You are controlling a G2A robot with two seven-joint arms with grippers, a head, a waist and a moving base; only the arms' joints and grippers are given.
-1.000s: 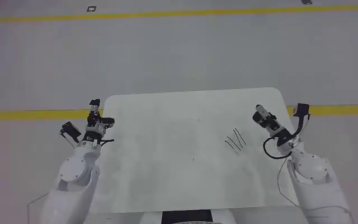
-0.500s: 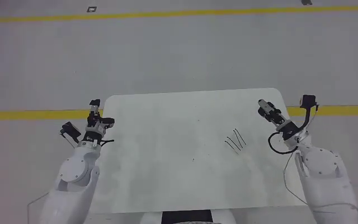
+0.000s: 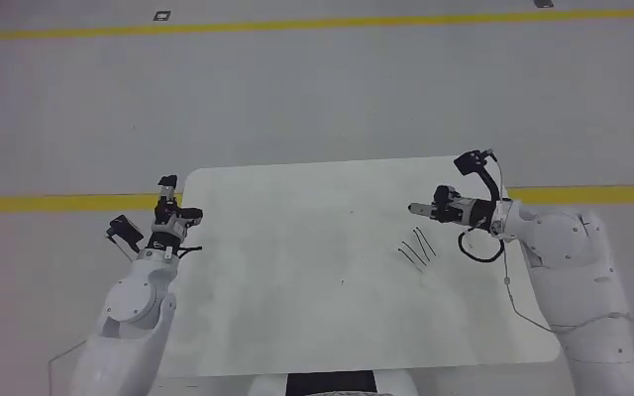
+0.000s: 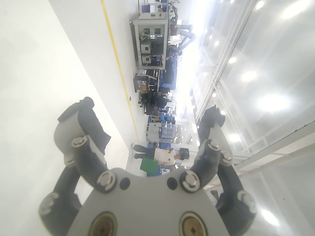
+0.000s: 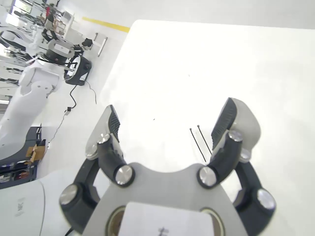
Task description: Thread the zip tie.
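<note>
Three thin black zip ties (image 3: 417,249) lie side by side on the white table (image 3: 297,257), right of its middle. Two of the zip ties (image 5: 200,143) show in the right wrist view, running partly behind one finger. My right gripper (image 3: 416,209) hovers over the table just beyond the ties, pointing toward the table's middle, open and holding nothing; it is the gripper (image 5: 172,115) with ribbed pads in its wrist view. My left gripper (image 3: 171,196) rests at the table's left edge, open and empty, and its own view has the gripper (image 4: 150,111) pointing out past the table.
The table's rounded edge (image 4: 73,57) runs beside the left gripper. A yellow floor line (image 3: 59,203) passes behind the table. The other arm (image 5: 37,84) stands beyond the table's left edge in the right wrist view.
My right arm has swung from the table's right edge inward over the table, turning its gripper toward the middle, just beyond the zip ties. The left arm has stayed still.
</note>
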